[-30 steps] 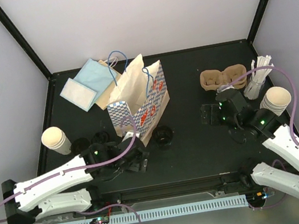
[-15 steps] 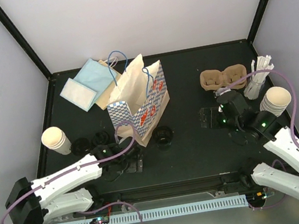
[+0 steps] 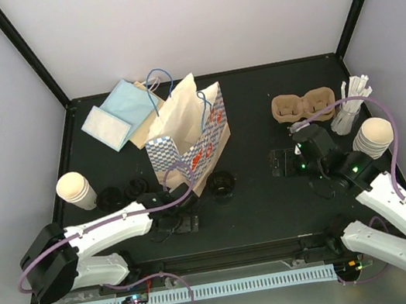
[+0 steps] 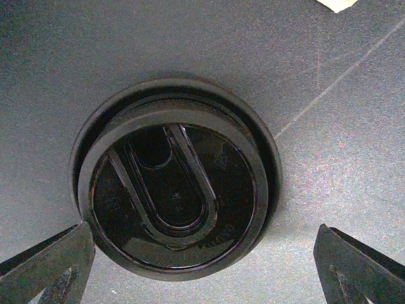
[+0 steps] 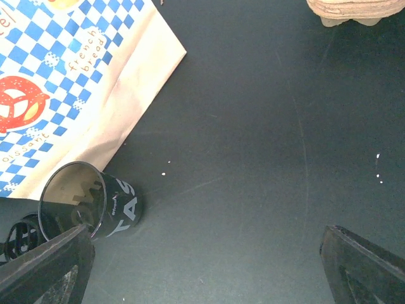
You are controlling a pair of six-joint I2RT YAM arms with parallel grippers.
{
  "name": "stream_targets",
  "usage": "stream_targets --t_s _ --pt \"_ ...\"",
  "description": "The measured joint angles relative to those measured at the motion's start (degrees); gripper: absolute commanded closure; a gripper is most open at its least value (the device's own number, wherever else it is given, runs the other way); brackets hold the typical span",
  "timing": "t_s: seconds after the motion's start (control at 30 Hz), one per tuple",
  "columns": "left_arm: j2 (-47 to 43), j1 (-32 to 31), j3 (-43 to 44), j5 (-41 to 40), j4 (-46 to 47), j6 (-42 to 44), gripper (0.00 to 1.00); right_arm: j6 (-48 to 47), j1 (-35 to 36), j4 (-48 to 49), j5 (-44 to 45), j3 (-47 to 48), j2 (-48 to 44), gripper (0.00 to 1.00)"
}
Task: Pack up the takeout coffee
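A black lid (image 4: pixel 174 202) lies flat on the dark table. My left gripper (image 4: pixel 202 253) is open right above it, one finger on each side, not touching. In the top view the left gripper (image 3: pixel 174 220) sits in front of the bag and hides that lid. Two more black lids (image 3: pixel 120 192) lie near the left cream-tan cup stack (image 3: pixel 74 187). A second cup stack (image 3: pixel 373 136) stands at the right. The brown pulp tray (image 3: pixel 302 105) lies at the back right, its edge in the right wrist view (image 5: pixel 351 9). My right gripper (image 3: pixel 285 161) is open and empty over bare table (image 5: pixel 202 253).
The blue-checked paper bag (image 3: pixel 189 142) stands mid-left, also in the right wrist view (image 5: pixel 69 82). A short black cup (image 3: pixel 221 186) with white letters (image 5: pixel 95 206) stands at its foot. White stir sticks (image 3: pixel 352 102) stand at the back right. Blue napkins (image 3: pixel 114 116) lie at the back left.
My left gripper has moved left along the front of the bag to above the lid. My right gripper has shifted slightly left.
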Motion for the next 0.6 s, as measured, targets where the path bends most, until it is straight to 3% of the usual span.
stream_targets --t_s 0.6 --pt "-2.14 1.18 -1.75 -2.01 2.32 1.05 0.02 -0.57 0.0 0.02 -0.74 -0.07 0.04 0.0"
